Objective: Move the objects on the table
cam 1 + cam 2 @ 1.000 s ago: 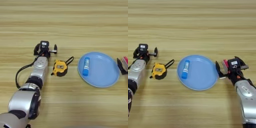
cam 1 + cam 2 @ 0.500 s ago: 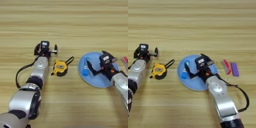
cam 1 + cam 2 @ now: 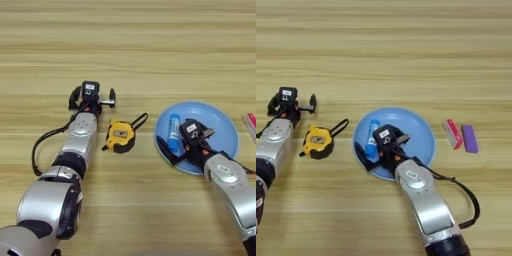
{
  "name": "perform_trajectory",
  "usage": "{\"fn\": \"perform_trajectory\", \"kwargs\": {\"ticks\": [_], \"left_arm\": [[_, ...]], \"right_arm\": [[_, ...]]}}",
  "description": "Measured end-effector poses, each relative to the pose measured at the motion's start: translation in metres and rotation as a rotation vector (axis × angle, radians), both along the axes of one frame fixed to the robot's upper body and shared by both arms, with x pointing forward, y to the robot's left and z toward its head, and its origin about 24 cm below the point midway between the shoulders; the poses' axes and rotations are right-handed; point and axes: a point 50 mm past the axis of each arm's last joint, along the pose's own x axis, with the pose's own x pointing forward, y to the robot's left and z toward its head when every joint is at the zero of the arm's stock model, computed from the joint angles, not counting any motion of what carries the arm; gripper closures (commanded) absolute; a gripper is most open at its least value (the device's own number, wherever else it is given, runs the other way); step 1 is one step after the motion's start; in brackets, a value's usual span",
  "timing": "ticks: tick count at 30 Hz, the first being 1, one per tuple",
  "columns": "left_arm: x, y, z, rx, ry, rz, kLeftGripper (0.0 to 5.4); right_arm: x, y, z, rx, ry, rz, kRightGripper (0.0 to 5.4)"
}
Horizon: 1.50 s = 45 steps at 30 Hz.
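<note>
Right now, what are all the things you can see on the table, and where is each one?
Round blue plastic plate: one, blue, middle of the table.
Small blue cylindrical tube: one, blue with a paler top end, lying on the plate's left part.
Yellow tape measure: one, yellow and black, left of the plate.
Flat white pack with red edging: one, right of the plate.
Purple flat block: one, right of the pack.
Wooden table: one, light brown.
Left gripper: black, open, beyond the tape measure.
Right gripper: black, open, over the tube.
</note>
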Motion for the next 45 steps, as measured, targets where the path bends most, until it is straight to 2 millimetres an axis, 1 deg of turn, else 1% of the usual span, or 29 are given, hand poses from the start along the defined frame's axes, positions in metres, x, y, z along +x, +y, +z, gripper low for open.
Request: {"fn": "perform_trajectory", "kwargs": {"ticks": [9, 17, 20, 24, 27, 30, 32, 34, 37, 40, 42, 45], "left_arm": [[0.0, 0.0, 0.0, 0.0, -0.001, 0.0, 0.0], [0.0, 0.0, 0.0, 0.0, -0.001, 0.0, 0.0], [0.0, 0.0, 0.0, 0.0, -0.001, 0.0, 0.0], [0.0, 0.0, 0.0, 0.0, -0.001, 0.0, 0.0], [0.0, 0.0, 0.0, 0.0, -0.001, 0.0, 0.0], [0.0, 0.0, 0.0, 0.0, -0.001, 0.0, 0.0], [0.0, 0.0, 0.0, 0.0, -0.001, 0.0, 0.0], [0.0, 0.0, 0.0, 0.0, -0.001, 0.0, 0.0], [0.0, 0.0, 0.0, 0.0, -0.001, 0.0, 0.0], [0.0, 0.0, 0.0, 0.0, -0.001, 0.0, 0.0], [0.0, 0.0, 0.0, 0.0, -0.001, 0.0, 0.0], [0.0, 0.0, 0.0, 0.0, -0.001, 0.0, 0.0]], "right_arm": [[0.002, 0.0, -0.001, -0.006, 0.006, -0.001, 0.04], [0.003, -0.005, -0.002, -0.004, 0.021, -0.027, 0.98], [0.003, -0.005, -0.003, -0.004, 0.025, -0.03, 1.26], [0.003, -0.005, -0.003, -0.002, 0.027, -0.031, 1.94], [0.003, -0.005, -0.003, 0.002, 0.028, -0.031, 2.25], [0.003, -0.005, -0.003, 0.003, 0.028, -0.031, 2.73], [0.003, -0.006, -0.003, 0.003, 0.028, -0.032, 2.86], [0.004, -0.006, -0.003, 0.003, 0.028, -0.033, 3.13], [0.004, -0.007, -0.003, 0.008, 0.028, -0.037, 3.39], [0.005, -0.01, -0.002, 0.012, 0.027, -0.051, 3.83], [0.005, -0.012, -0.002, 0.013, 0.026, -0.061, 3.97], [0.006, -0.015, -0.001, 0.018, 0.024, -0.074, 3.97]]}}
